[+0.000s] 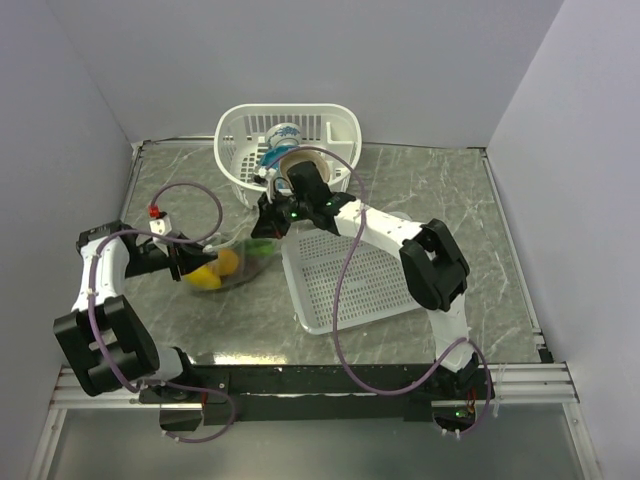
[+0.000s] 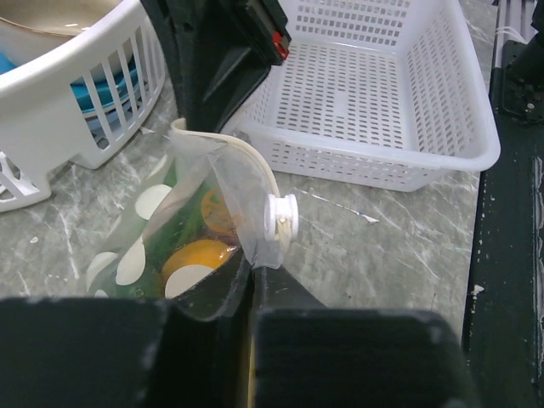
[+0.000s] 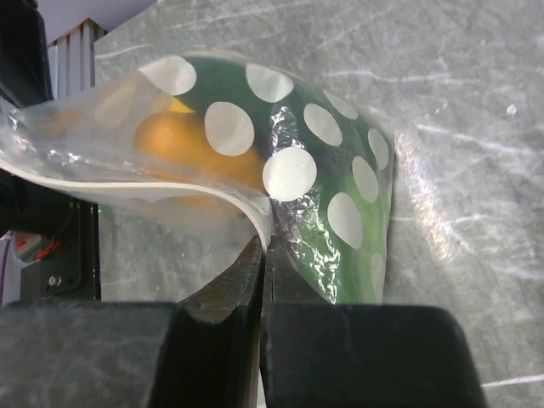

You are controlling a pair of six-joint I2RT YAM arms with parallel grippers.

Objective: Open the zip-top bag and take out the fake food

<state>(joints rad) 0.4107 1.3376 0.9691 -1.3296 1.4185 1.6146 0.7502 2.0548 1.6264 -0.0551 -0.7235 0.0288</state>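
The zip-top bag is clear with pale dots and is held between both grippers over the table's left middle. My left gripper is shut on the bag's corner just below the white zip slider; its tips meet on the plastic. My right gripper is shut on the whitish zip strip at the other end, tips closed. Inside the bag are the fake food: a yellow fruit, an orange fruit and green pieces. No grape bunch shows.
A round white mesh basket at the back holds blue and brown bowls. A shallow rectangular white mesh basket lies right of the bag; it also shows in the left wrist view. Grey walls enclose the table.
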